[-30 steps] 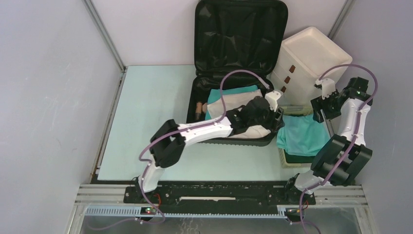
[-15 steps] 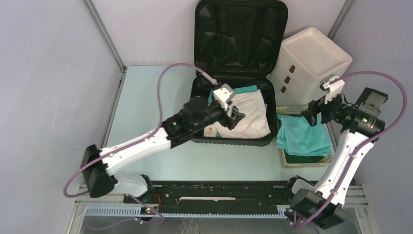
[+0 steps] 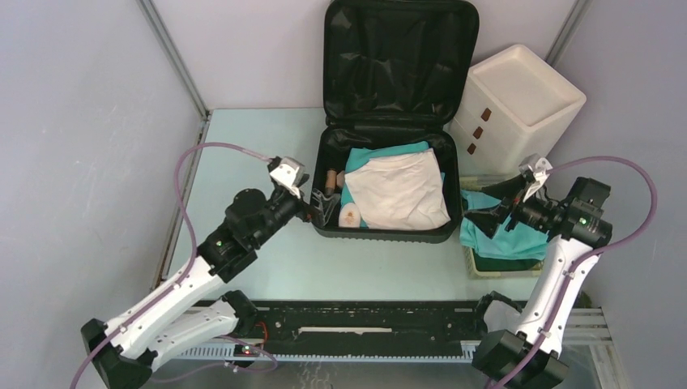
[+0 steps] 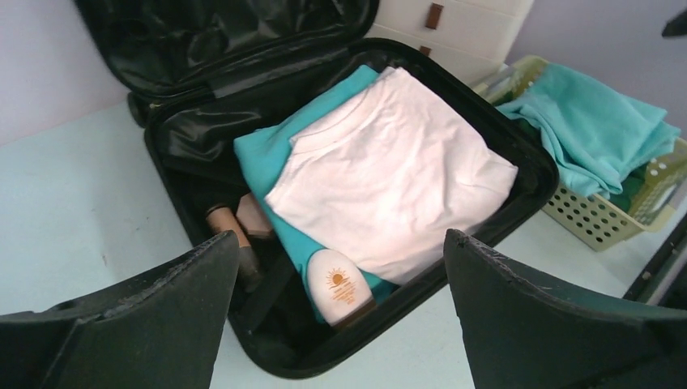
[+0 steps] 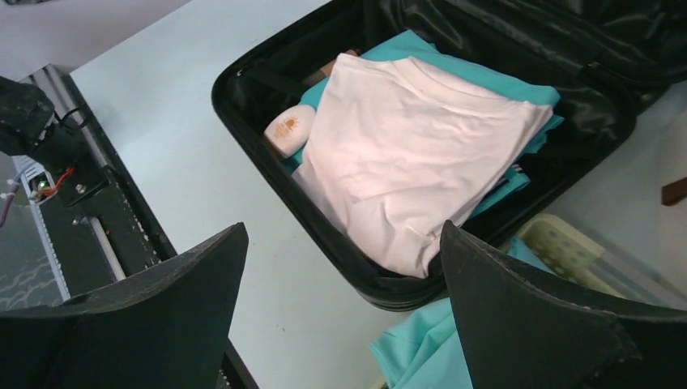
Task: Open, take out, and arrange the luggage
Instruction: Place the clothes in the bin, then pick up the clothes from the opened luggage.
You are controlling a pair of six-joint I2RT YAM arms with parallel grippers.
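Luggage [image 3: 397,57]: open, base flat at the table's far edge, right of centre, lid upright against the back wall. Inside, white garment [image 3: 403,190] folded over a teal garment [image 3: 381,156].

Left gripper [image 3: 306,201]: jaws wide, empty, just beside the case's near-left corner.

Right gripper [image 3: 482,207]: jaws spread, empty, over the basket [image 3: 486,269] at the right edge, case to its left.

Handling, as judged: support the folded white garment from both sides and lift it level.
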